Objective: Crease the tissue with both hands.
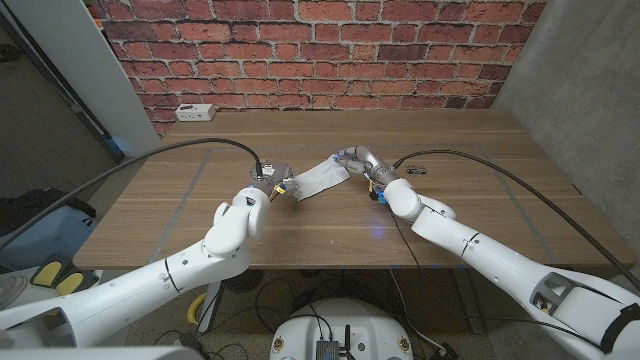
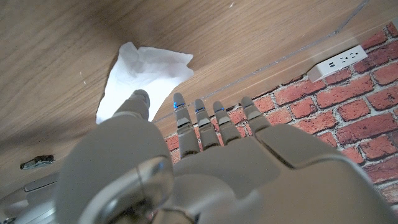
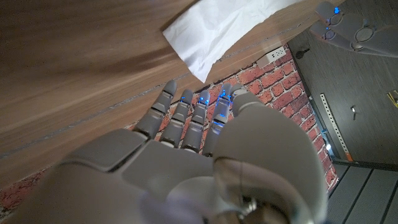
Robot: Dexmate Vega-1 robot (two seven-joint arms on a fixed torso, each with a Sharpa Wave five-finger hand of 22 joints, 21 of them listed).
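A crumpled white tissue is held up above the wooden table between my two hands. My left hand is at the tissue's left end; in the left wrist view its fingers reach out straight and the thumb tip overlaps the tissue's edge, with the tissue held. At the tissue's right end is my right hand. In the right wrist view its fingers are stretched out and apart, just short of the tissue. The left hand shows beyond the tissue there.
A white power strip lies at the table's back left by the brick wall, also seen as the power strip. A small dark object sits right of my right hand. Black cables run along both arms.
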